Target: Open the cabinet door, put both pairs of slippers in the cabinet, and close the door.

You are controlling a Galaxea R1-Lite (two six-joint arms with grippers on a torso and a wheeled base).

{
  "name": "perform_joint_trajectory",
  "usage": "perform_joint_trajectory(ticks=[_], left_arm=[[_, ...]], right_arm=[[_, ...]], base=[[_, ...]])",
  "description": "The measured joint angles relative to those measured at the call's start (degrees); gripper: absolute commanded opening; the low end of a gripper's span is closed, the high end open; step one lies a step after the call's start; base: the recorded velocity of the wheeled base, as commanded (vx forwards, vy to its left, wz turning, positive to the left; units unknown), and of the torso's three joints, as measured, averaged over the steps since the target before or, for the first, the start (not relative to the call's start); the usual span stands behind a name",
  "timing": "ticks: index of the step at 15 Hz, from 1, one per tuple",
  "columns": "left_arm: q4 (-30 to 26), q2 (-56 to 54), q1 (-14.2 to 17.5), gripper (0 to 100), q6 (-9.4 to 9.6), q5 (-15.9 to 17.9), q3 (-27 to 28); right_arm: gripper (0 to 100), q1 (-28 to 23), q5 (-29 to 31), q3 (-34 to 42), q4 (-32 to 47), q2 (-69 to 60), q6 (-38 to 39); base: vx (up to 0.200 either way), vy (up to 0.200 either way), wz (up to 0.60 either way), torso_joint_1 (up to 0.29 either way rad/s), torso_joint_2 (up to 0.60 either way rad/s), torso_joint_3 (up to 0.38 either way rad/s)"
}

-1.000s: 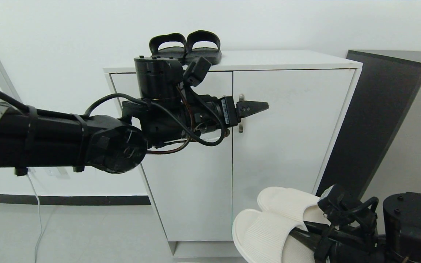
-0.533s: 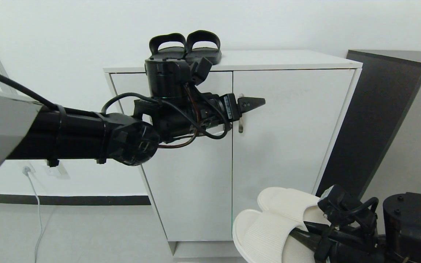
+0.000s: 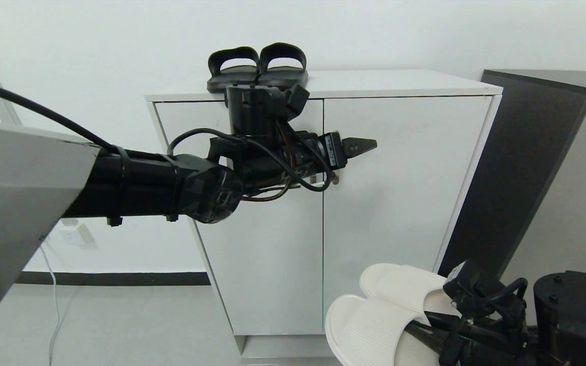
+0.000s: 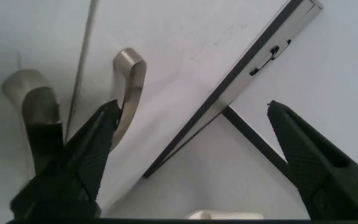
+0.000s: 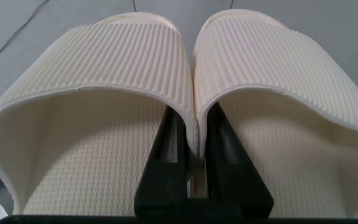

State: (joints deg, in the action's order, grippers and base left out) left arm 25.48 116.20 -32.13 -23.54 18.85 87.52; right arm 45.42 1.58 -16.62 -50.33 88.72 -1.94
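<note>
The white cabinet point(image 3: 405, 193) has both doors closed. A pair of black slippers point(image 3: 257, 63) rests on its top near the left end. My left gripper point(image 3: 358, 147) is open at the seam between the doors, level with the metal handles point(image 3: 334, 178). In the left wrist view its open gripper point(image 4: 191, 107) has one finger beside the curved handle point(image 4: 129, 78), apart from it. Low on the right, my right gripper point(image 5: 194, 118) is shut on the inner edges of the white slippers point(image 5: 185, 81), held side by side point(image 3: 374, 315) in front of the right door.
A dark cabinet point(image 3: 527, 168) stands right beside the white one. A white cord point(image 3: 51, 310) hangs from a wall socket down to the floor on the left. Open floor lies in front of the left door.
My left arm has pushed forward towards the cabinet, so its gripper now sits close at the handles. The right arm, still holding the white slippers, has barely moved.
</note>
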Motion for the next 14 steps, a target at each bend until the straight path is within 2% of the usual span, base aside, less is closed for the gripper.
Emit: perform_joint_trajectory(ticks=[4, 14], left_arm=[[0.33, -1.65, 0.22, 0, -0.21, -0.13, -4.44], [0.85, -5.78, -1.82, 0, 0.0, 0.2, -9.46]], right_arm=[[0, 0.27, -0.15, -0.09, -0.02, -0.05, -0.05], [0, 2.34, -1.58, 1.22, 0.04, -0.46, -0.02]], base=[[0.0, 0.0, 0.0, 0.0, 0.0, 0.0], [0.0, 0.0, 0.0, 0.0, 0.0, 0.0]])
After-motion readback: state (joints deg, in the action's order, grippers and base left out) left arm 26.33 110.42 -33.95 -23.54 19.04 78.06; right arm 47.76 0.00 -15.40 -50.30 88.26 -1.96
